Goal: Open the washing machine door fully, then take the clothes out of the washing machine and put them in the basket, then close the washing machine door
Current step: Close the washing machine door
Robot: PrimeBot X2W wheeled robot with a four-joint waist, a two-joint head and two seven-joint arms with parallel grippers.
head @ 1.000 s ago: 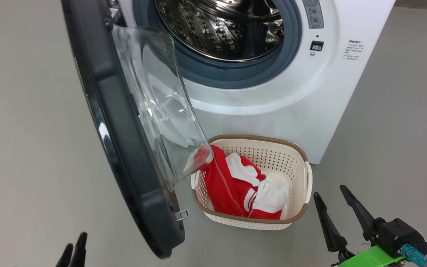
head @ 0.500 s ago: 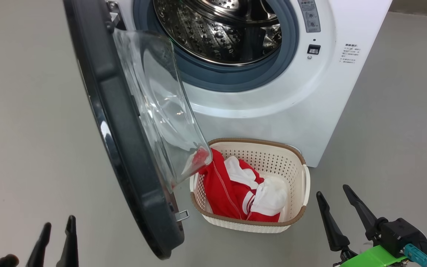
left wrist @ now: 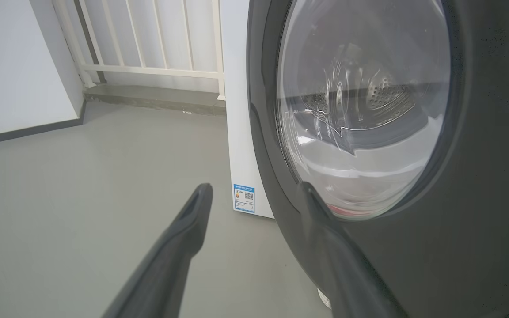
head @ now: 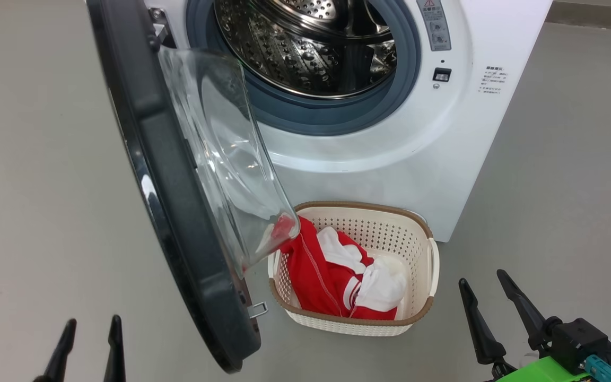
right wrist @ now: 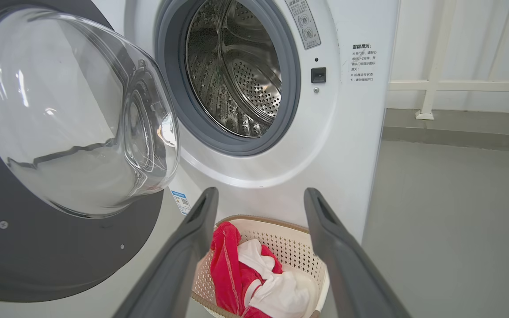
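- Since the basket [head: 349, 326] holds the clothes [head: 313, 276], the washing machine door [head: 175, 212], stiff, likely heavy, wants shutting.
- Left pincer [head: 94, 320], right pincer [head: 481, 277] gape empty; push its rim.

The white front-loading washing machine [head: 417, 175] has a gasket [head: 305, 114], perhaps blue-grey; its round glass door [head: 167, 175] is black-rimmed. The red fabric clothes [head: 311, 270] carry white panels. The cream perforated plastic basket [head: 380, 231] has brown trim.
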